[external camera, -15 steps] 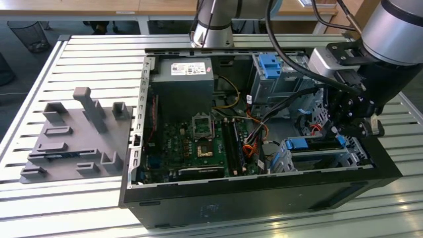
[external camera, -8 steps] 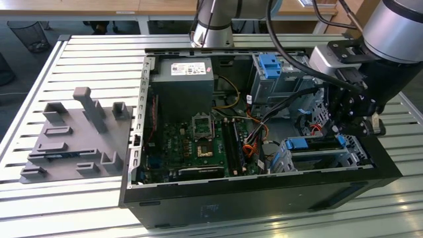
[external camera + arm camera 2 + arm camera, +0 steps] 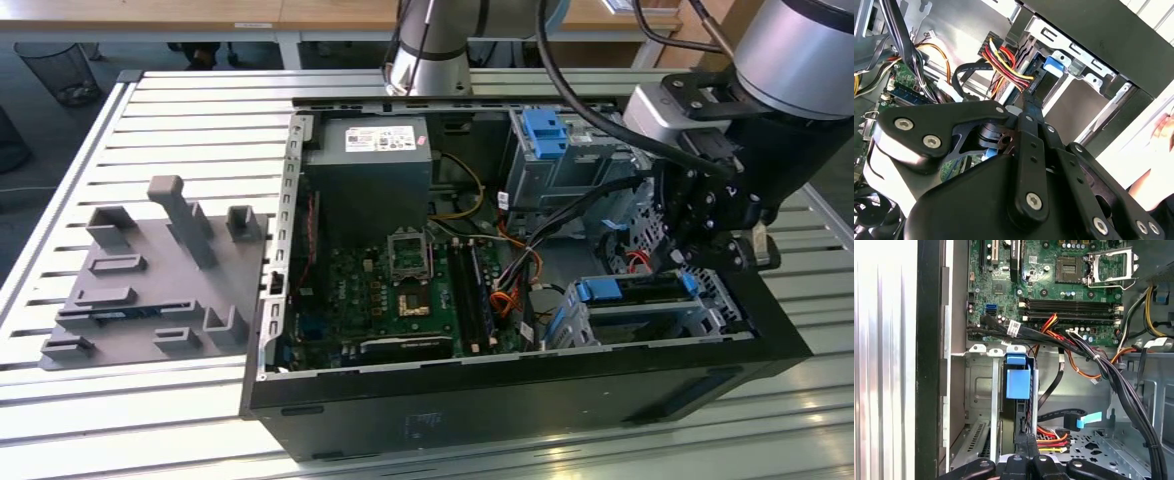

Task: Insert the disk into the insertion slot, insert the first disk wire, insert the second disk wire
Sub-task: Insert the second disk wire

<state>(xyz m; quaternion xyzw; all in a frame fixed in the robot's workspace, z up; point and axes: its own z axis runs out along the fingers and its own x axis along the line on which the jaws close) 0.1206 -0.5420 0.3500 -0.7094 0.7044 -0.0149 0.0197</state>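
Observation:
The disk [image 3: 638, 291] in its blue carrier sits inside the insertion slot [image 3: 582, 326], the low perforated cage at the case's front corner on the exterior view's right. In the first wrist view I see the disk edge-on with its blue tab [image 3: 1017, 382] between the cage walls [image 3: 979, 390]. My gripper [image 3: 687, 268] hangs just behind the disk. Its fingers [image 3: 1020, 445] are shut on the connector of the red, yellow and black wire bundle [image 3: 1004, 62], held against the disk's rear [image 3: 1040, 75]. A black flat wire with a light blue end [image 3: 1081, 421] lies loose beside it.
The motherboard [image 3: 400, 290] and power supply [image 3: 367, 170] fill the case's other half. A taller grey bay with a blue latch [image 3: 547, 130] stands behind the gripper. Cable bundles [image 3: 1089, 357] cross above the cage. A grey fixture plate [image 3: 147, 280] lies on the slatted table.

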